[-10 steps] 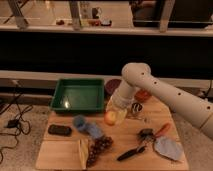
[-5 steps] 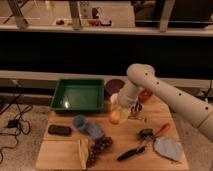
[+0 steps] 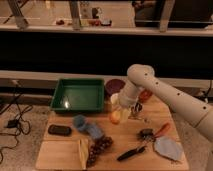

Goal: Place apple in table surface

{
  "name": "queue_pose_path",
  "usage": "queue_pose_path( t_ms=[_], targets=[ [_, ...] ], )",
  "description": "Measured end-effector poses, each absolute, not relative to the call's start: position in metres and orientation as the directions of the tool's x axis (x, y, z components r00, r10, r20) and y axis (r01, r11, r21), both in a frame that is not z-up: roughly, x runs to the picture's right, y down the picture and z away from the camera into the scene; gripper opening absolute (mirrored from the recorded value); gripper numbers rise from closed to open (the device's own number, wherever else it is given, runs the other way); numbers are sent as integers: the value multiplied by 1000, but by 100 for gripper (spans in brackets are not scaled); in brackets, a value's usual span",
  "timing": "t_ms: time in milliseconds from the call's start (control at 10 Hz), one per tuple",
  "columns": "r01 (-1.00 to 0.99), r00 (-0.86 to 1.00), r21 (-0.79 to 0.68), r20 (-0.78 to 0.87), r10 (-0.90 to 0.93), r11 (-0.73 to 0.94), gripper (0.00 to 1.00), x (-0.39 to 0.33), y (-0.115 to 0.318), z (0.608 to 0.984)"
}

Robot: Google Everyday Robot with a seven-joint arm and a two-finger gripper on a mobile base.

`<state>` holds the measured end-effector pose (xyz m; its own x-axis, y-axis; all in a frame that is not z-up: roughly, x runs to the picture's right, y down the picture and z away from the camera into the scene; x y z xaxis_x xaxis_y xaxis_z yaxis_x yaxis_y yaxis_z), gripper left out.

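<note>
The gripper is shut near the apple, above the table surface; if bumped, the apple could roll toward the grape bunch below-left.

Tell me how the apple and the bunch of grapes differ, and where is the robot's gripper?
The apple is one round, pale yellow-orange fruit; the grape bunch is a dark purple cluster of many small ones. The apple sits mid-table beside the gripper; the grapes lie nearer the front edge, away from it. Both are over the table surface.
</note>
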<state>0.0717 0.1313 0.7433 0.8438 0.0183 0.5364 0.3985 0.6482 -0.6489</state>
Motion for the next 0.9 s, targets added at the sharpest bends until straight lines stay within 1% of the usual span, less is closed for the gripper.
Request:
queue_pose_path(
  t_ms=[900],
  targets=[
    [377, 869, -675, 495, 10, 634, 0, 79, 139, 756]
  ],
)
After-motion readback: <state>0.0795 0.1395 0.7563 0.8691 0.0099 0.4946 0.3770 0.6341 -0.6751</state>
